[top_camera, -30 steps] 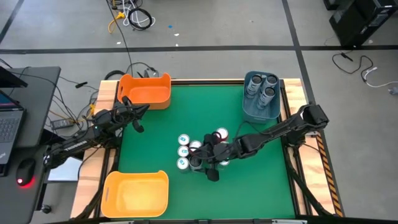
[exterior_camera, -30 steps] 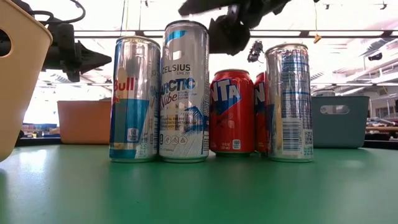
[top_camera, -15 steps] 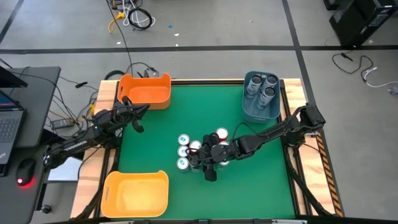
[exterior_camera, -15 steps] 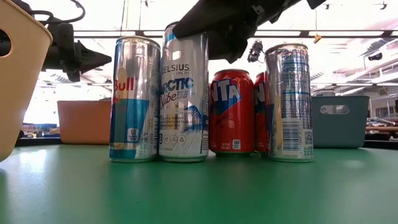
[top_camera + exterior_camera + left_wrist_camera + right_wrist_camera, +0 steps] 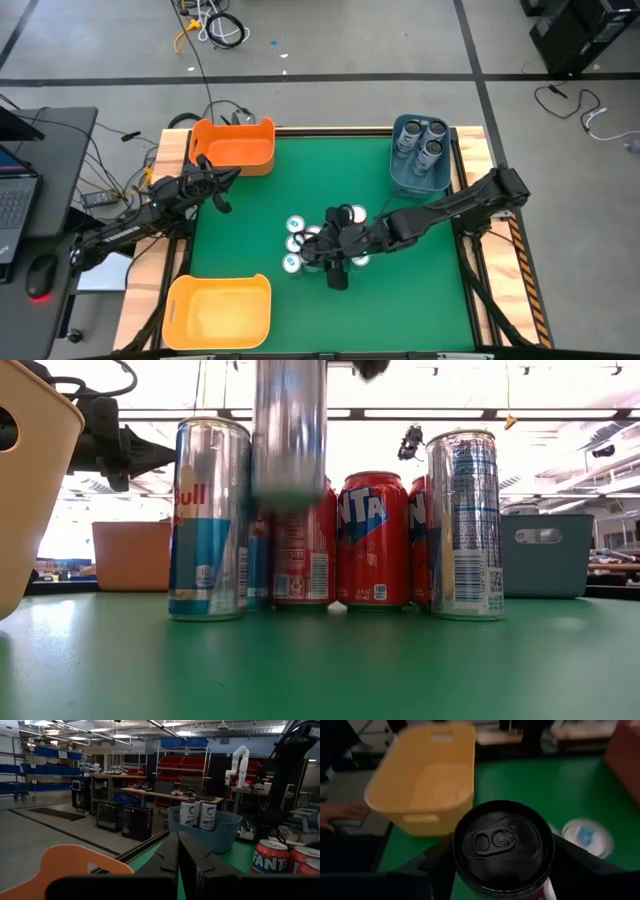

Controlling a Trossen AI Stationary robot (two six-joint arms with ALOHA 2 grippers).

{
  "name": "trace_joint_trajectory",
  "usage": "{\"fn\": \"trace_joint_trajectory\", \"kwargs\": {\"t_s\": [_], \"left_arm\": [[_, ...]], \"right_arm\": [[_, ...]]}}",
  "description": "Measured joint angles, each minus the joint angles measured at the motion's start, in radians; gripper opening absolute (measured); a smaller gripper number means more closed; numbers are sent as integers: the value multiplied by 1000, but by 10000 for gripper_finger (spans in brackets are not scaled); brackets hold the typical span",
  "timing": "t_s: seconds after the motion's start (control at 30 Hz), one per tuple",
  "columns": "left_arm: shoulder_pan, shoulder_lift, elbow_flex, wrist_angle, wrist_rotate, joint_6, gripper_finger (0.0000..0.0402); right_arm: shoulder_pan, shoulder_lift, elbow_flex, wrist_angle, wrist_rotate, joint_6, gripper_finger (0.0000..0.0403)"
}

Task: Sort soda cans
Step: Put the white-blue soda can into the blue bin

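Early in the sort, by the look of it. Nearest, in the high view: yellow bin (image 5: 215, 310), empty. Mid-tabletop (image 5: 420, 290): bulk of the cans (image 5: 372, 540) upright in a tight cluster, red ones and tall silver ones touching or just beside each other, none sorted yet. Far edge: orange bin (image 5: 235, 145), empty as well; blue bin (image 5: 420, 172), with a few pale cans standing inside. So one group partly done, the other two not begun.

Right gripper (image 5: 335, 250) over the cluster, arm reaching in low from the blue-bin side. Closed on the lifted can (image 5: 502, 845), fingers clamped on either side just under its rim. In the low view, hangs upright with its base clear of the tabletop, above the neighbours' lower halves. Probably bound for a bin; cannot tell which.

Left gripper (image 5: 222, 197) parked near the orange bin, fingers pressed together, holding nothing.
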Motion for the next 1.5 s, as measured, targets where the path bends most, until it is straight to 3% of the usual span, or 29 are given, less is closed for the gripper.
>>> {"fn": "trace_joint_trajectory", "kwargs": {"t_s": [0.13, 0.33, 0.5, 0.73, 1.03, 1.23, 1.5], "left_arm": [[0, 0, 0, 0, 0, 0, 11], [0, 0, 0, 0, 0, 0, 11], [0, 0, 0, 0, 0, 0, 11], [0, 0, 0, 0, 0, 0, 11], [0, 0, 0, 0, 0, 0, 11], [0, 0, 0, 0, 0, 0, 11], [0, 0, 0, 0, 0, 0, 11]], "right_arm": [[18, -58, 99, -175, 107, 4, 243], [28, -194, 171, -524, 467, 110, 243], [1, -319, 152, -803, 701, 315, 243], [-81, -455, 37, -1083, 849, 632, 243], [-224, -590, -311, -988, 871, 816, 243], [-312, -650, -540, -709, 868, 789, 243], [-450, -663, -753, -293, 871, 625, 243]]}}
